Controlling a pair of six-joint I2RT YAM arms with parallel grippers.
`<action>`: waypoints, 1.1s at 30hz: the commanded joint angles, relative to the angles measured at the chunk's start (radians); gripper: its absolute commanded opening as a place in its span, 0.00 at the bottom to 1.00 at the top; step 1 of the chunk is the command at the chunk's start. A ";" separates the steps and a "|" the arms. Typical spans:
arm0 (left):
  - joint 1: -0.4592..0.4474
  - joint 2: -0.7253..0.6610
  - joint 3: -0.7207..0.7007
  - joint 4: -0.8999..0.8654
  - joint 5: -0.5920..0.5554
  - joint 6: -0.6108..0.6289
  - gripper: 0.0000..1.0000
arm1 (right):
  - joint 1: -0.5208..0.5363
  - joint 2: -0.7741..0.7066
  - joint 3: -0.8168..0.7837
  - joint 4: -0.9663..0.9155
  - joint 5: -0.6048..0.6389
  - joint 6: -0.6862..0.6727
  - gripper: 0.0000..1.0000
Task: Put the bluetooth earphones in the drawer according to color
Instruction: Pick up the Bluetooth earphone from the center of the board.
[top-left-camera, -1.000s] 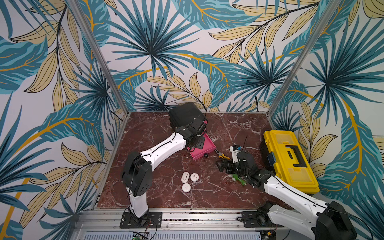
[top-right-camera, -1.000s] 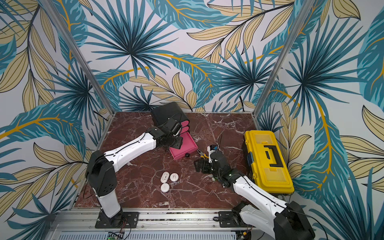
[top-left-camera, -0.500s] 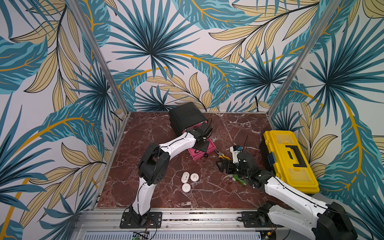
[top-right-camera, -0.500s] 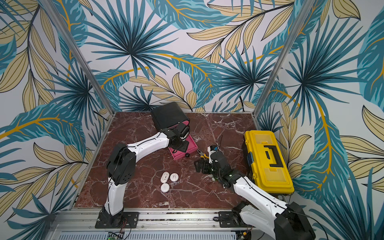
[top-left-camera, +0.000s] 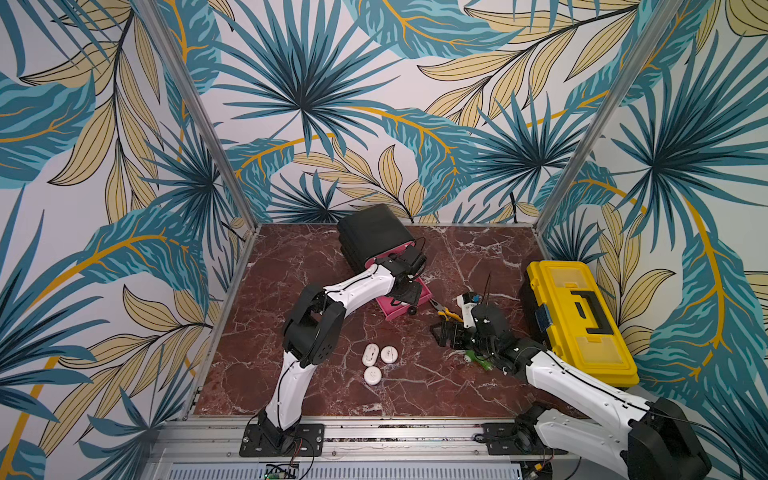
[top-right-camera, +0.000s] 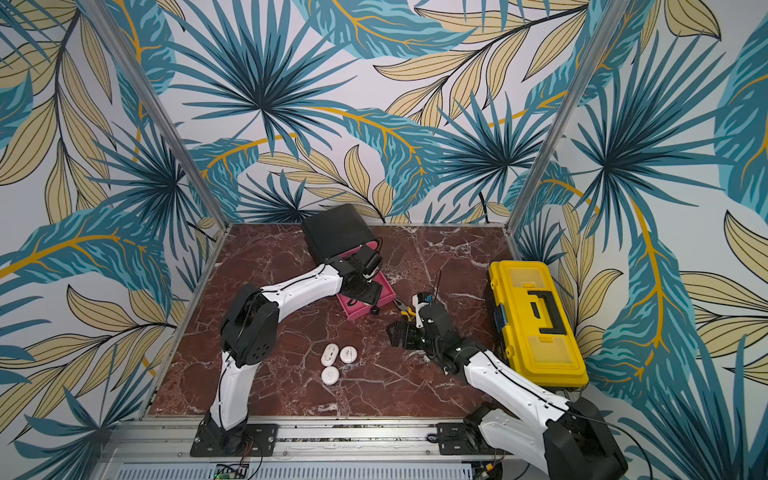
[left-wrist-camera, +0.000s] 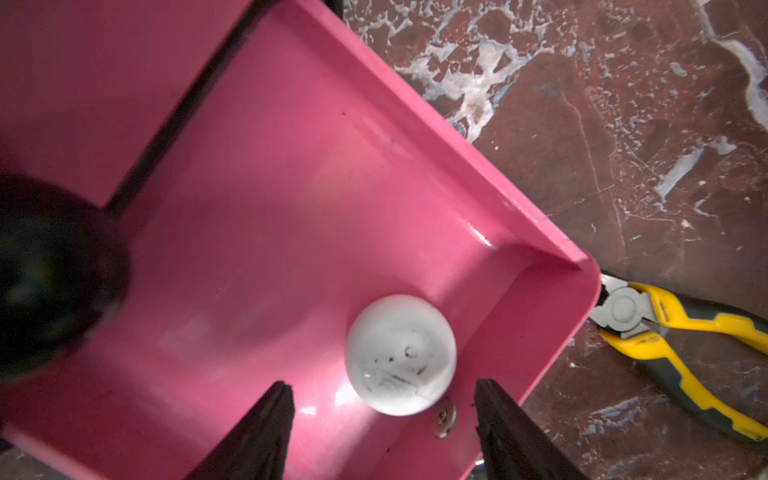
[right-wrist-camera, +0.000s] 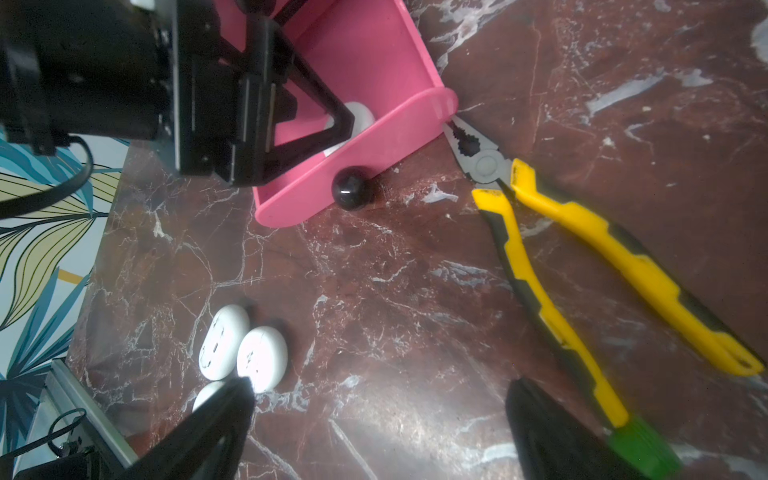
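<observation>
The drawer cabinet (top-left-camera: 372, 232) (top-right-camera: 336, 232) is black, and one pink drawer (left-wrist-camera: 291, 187) (top-left-camera: 390, 313) (top-right-camera: 386, 291) (right-wrist-camera: 353, 166) is pulled out of it. In the drawer's front corner lies a white earphone case (left-wrist-camera: 401, 355) (right-wrist-camera: 361, 116). My left gripper (left-wrist-camera: 383, 384) (top-left-camera: 405, 297) (top-right-camera: 368, 293) hangs over it, open, with its fingertips clear of the case. Three more white earphone cases (top-left-camera: 371, 354) (top-right-camera: 331, 354) (right-wrist-camera: 224, 340) lie together on the marble table. My right gripper (right-wrist-camera: 382, 384) (top-left-camera: 446, 334) (top-right-camera: 401, 334) is open and empty, low over the table to their right.
Yellow-handled pliers (left-wrist-camera: 665, 320) (right-wrist-camera: 540, 249) (top-left-camera: 444, 311) lie right beside the drawer's front corner. A green tool (right-wrist-camera: 644, 449) (top-left-camera: 480, 361) lies under my right arm. A yellow toolbox (top-left-camera: 577, 320) (top-right-camera: 536, 320) stands by the right wall. The drawer's black knob (right-wrist-camera: 350, 192) points to the table's front.
My left gripper has opened and let the white case go into the pink drawer; the left arm's elbow has swung to the right and forward. The right arm has not moved.
</observation>
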 joint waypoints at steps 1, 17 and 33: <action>-0.004 -0.055 0.049 -0.014 0.000 -0.002 0.77 | 0.004 0.007 0.012 -0.011 -0.019 0.003 0.99; -0.018 -0.482 -0.372 0.090 -0.024 -0.071 1.00 | 0.104 0.087 0.057 -0.037 -0.038 -0.011 0.99; 0.139 -0.744 -0.789 0.170 0.040 -0.126 1.00 | 0.400 0.445 0.339 -0.231 0.149 -0.118 0.99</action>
